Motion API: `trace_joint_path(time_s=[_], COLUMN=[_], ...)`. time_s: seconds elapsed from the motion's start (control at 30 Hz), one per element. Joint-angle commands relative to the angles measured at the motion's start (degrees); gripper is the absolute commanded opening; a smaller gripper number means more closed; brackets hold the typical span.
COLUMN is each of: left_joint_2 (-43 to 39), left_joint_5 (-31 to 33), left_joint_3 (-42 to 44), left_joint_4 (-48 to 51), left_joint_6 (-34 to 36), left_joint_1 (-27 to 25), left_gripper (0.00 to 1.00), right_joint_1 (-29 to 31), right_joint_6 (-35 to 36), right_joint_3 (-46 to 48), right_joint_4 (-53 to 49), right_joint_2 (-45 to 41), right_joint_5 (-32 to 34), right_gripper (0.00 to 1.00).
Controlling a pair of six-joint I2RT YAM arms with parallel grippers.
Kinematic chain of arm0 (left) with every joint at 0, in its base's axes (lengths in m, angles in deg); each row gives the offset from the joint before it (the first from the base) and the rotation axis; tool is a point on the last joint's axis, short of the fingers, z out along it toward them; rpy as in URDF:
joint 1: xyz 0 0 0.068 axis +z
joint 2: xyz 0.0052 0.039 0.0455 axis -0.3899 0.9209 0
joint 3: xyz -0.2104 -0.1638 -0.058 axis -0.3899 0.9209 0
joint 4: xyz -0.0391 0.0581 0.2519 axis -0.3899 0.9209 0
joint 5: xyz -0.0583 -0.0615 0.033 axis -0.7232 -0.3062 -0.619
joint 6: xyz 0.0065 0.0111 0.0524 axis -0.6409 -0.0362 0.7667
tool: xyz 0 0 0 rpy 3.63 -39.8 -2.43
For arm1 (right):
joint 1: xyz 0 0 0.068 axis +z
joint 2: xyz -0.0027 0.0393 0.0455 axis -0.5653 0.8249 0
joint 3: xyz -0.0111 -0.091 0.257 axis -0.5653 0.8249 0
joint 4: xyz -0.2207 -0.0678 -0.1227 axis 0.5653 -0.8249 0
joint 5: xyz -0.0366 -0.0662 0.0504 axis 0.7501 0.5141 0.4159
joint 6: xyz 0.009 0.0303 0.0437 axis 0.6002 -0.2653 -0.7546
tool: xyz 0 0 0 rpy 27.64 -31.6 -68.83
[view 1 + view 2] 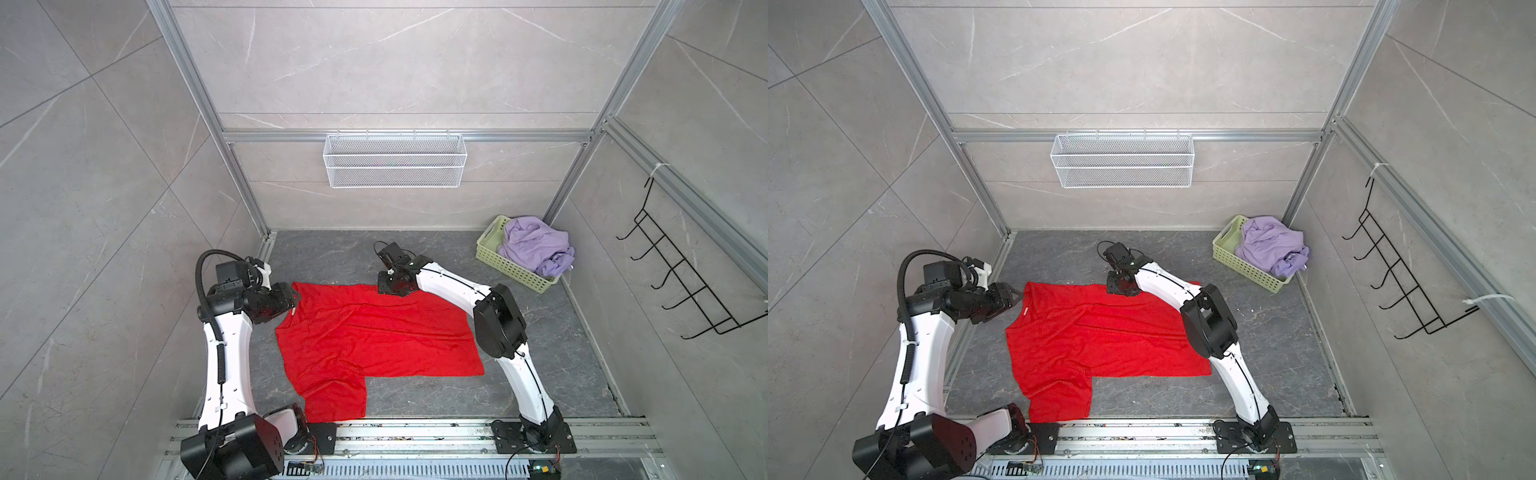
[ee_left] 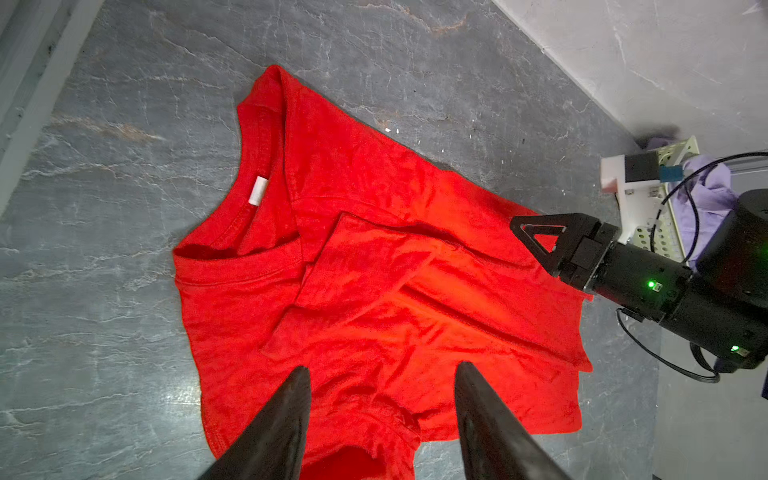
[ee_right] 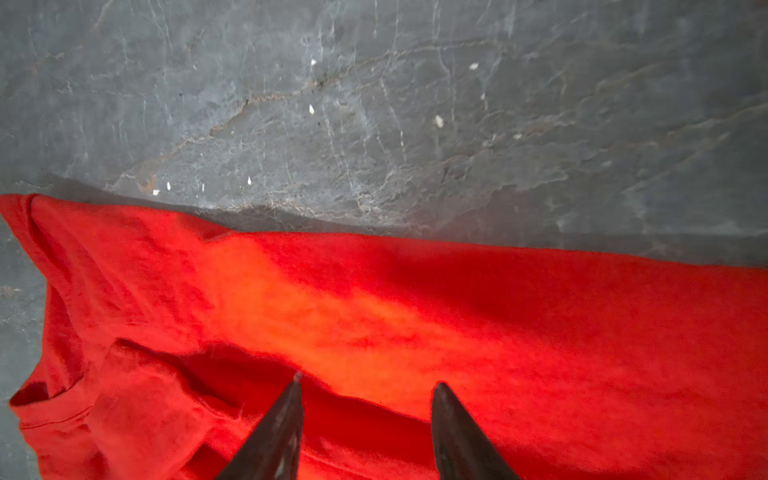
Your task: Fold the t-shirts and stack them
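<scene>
The red t-shirt lies spread across the tabletop, its white neck label unreadable; the left gripper and right gripper hover half-open, holding nothing.

centre: bright red cloth t-shirt is spread on dark stone-patterned tabletop | far right corner: pale lilac cloth t-shirt is piled in pale green plastic lattice basket, well apart

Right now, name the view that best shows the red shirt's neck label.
Left wrist view: the neck label shows large inside the collar of the red t-shirt. In both top views it is a speck; the right wrist view misses it.
</scene>
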Motion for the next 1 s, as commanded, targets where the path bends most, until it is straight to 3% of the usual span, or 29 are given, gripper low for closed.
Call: trace_joint_path(time_s=[0.0, 0.07, 0.13, 0.3, 0.47, 0.73, 0.97], left_joint_2=[4.3, 8.2, 11.5, 18.9, 25.8, 34.6, 37.0], left_joint_5=[-1.6, -6.3, -7.0, 0.0, 7.2, 4.4, 4.1], left_joint_3=[-2.4, -3.1, -2.8, -2.2, 1.0, -0.7, -1.3], left_joint_4=[-5.1, -6.0, -7.5, -8.1, -10.9, -15.5, -18.2], left_joint_6=[-1.5, -2.4, -3.1, -3.7, -7.9, -11.6, -12.0], left_joint_1=[0.2, -0.1, -1.5, -8.0, -8.5, -8.7, -10.6], left_gripper=[0.59, 0.58, 0.56, 0.57, 0.53, 0.43, 0.42], right_joint_1=[0.2, 0.2, 0.2, -0.3, -0.6, -0.7, -0.7], right_joint_6=[0.6, 0.2, -0.1, -1.3, -3.1, -4.4, -4.6], right_joint_3=[2.0, 3.4, 5.4, 11.0, 16.7, 20.1, 21.0], right_joint_4=[-0.8, 0.3, 1.1, 2.9, 5.1, 6.8, 7.0], right_joint_2=[-2.7, -3.8, -4.9, -8.0, -10.5, -11.7, -12.0], right_joint_5=[1.7, 2.3, 3.0, 4.8, 5.2, 5.6, 5.9], right_gripper=[0.52, 0.52, 0.52, 0.52, 0.52, 0.52, 0.52])
